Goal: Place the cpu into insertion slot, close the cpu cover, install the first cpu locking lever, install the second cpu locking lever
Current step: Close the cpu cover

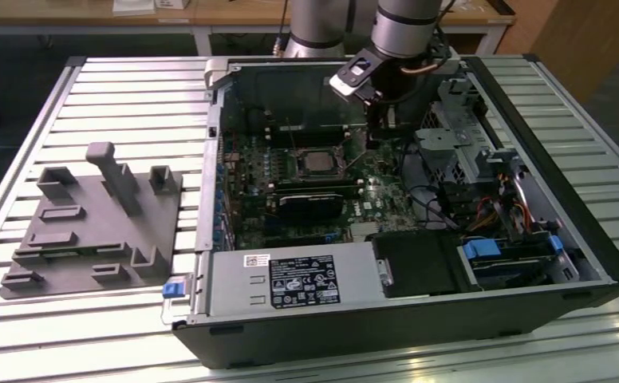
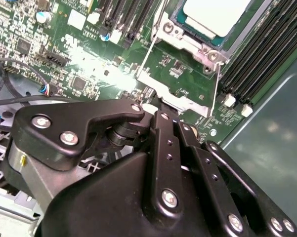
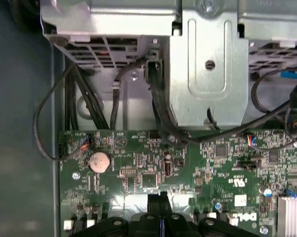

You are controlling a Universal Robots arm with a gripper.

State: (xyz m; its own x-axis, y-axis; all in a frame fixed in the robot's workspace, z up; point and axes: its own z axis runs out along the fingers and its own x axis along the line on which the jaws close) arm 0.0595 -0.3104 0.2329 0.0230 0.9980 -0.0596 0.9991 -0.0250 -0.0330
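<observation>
Fingers (image 3: 153, 203) pressed together, tips at the free edge of the open cpu cover (image 2: 170, 93); cpu (image 2: 215, 15) sits in the insertion slot (image 2: 188, 39) just beyond.

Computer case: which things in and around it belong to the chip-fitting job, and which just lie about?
Job: cpu, cpu cover, end effector.
Lying about: grey fixture plate, power supply, coin battery, drive cage.

cpu (image 2: 215, 17) cut off by edge, cpu cover (image 2: 185, 39) not
</observation>
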